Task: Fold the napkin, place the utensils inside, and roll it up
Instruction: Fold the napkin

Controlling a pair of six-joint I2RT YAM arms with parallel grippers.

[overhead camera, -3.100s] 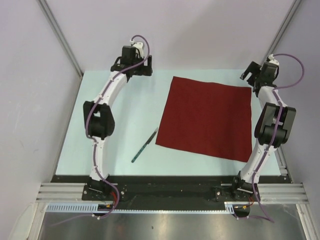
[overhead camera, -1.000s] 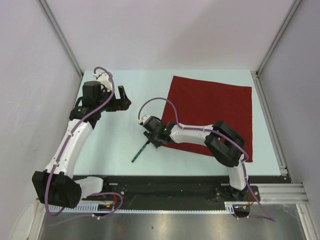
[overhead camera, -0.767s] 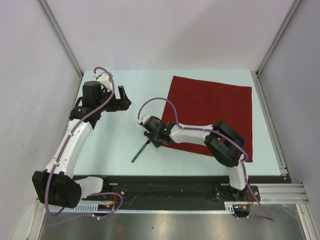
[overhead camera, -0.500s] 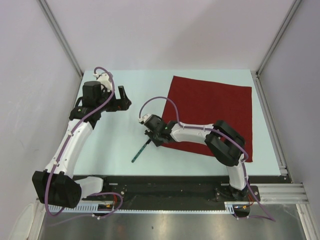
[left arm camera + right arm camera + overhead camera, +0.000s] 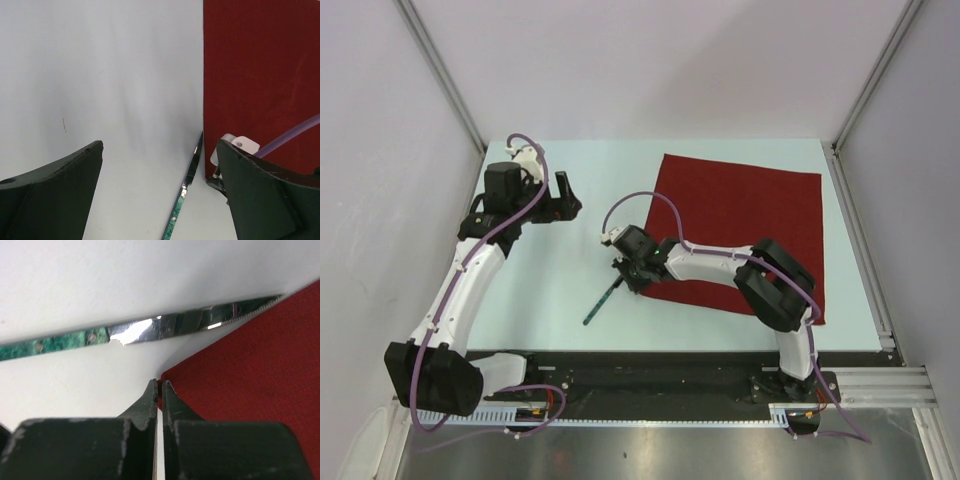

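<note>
The dark red napkin lies flat on the right half of the table. My right gripper sits at its near-left corner, shut on the napkin's corner, with red cloth pinched between the fingertips. The knife lies just left of that corner, its green handle toward the near edge and its blade tip by the cloth edge. In the left wrist view the knife and napkin lie below my left gripper, which hangs open over bare table at the far left.
The pale table ends at a black rail on the near side. Grey walls stand close on both sides. The right arm's purple cable arcs over the napkin's left edge.
My right gripper's jaws have closed on the napkin's near-left corner and the wrist has moved well to the left and nearer. The left arm has moved, its gripper now higher, and the knife has stayed put.
</note>
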